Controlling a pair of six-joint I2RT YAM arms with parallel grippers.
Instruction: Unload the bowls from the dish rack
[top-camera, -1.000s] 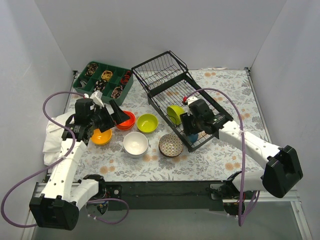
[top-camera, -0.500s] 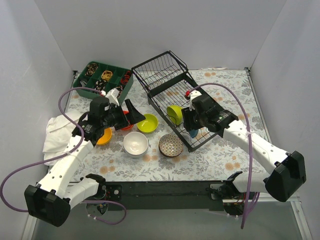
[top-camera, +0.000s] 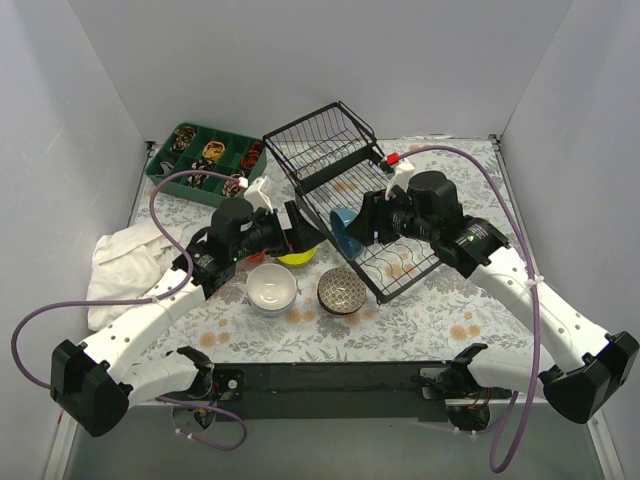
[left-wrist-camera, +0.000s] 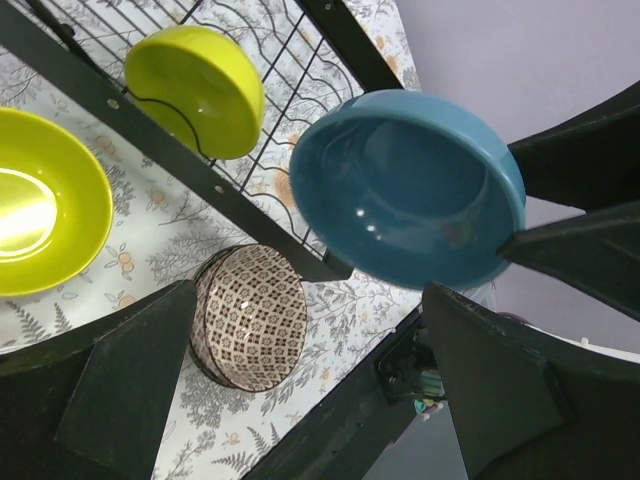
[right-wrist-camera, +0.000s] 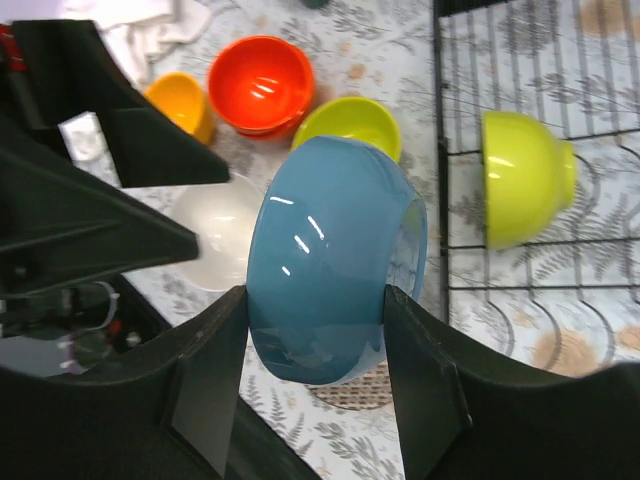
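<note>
The black wire dish rack stands at the back centre. My right gripper is shut on a blue bowl, tilted on its side in the air over the rack's left edge; the bowl also shows in the right wrist view and the left wrist view. A lime bowl stands on edge in the rack and shows in the left wrist view. My left gripper is open and empty, just left of the blue bowl, above a lime bowl on the table.
On the table left of the rack lie a white bowl, a patterned bowl, a red bowl and an orange bowl. A green compartment tray is at the back left. A white cloth lies at the left.
My right gripper lifted the blue bowl out of the rack's near end and carried it left and up. My left arm swung right, from over the red bowl toward the rack.
</note>
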